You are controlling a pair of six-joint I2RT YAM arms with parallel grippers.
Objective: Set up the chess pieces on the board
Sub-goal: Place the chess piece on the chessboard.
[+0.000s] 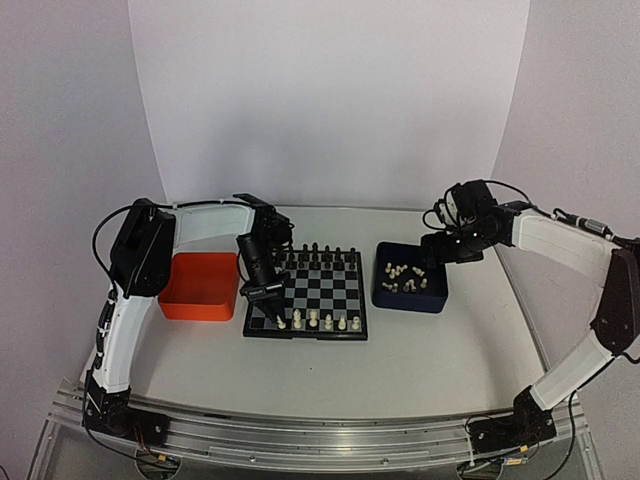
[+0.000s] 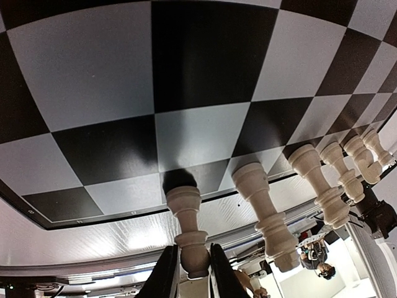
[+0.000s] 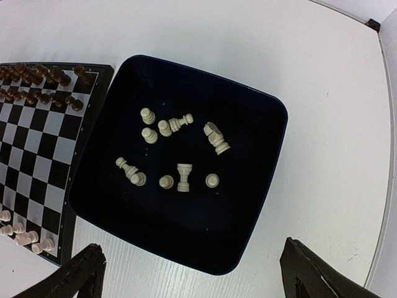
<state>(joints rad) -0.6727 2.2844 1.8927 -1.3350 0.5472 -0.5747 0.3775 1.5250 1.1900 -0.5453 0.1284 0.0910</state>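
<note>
- Top external view, nearest the arm bases: a row of tiny cream-white chess pieces point(image 1: 328, 321) stands along the near rank of the small square chessboard point(image 1: 320, 290), which has black and silvery-grey checks and a black rim.
- The left gripper point(image 1: 268, 303) is down at the near-left part of the chessboard.
- In the left wrist view its fingers point(image 2: 172, 273) stand narrow on either side of the top of one turned cream-white piece point(image 2: 189, 233). The base of this piece rests on a dark square.
- Whether the fingers pinch the piece or stand just clear of it cannot be told.
- A rectangular orange plastic tray point(image 1: 200, 300) lies just beside the chessboard's left edge.
- A dark blue tray with rounded corners point(image 3: 273, 105) lies near the chessboard's right edge. It holds the loose cream-white spares point(image 3: 183, 177), some upright and some lying.
- The right gripper point(image 3: 191, 248) hovers over the dark blue tray, fingers wide and holding nothing.
- Tiny black pieces point(image 1: 320, 255) fill the two far ranks.
- Judgement: the step in hand is seating the piece at the left fingers, and most of the cream set is not yet placed.
- Next, the left fingers should part and lift straight up so the neighbouring piece is not tipped.
- The right gripper must then centre closely on one spare that stands apart from the others.
</note>
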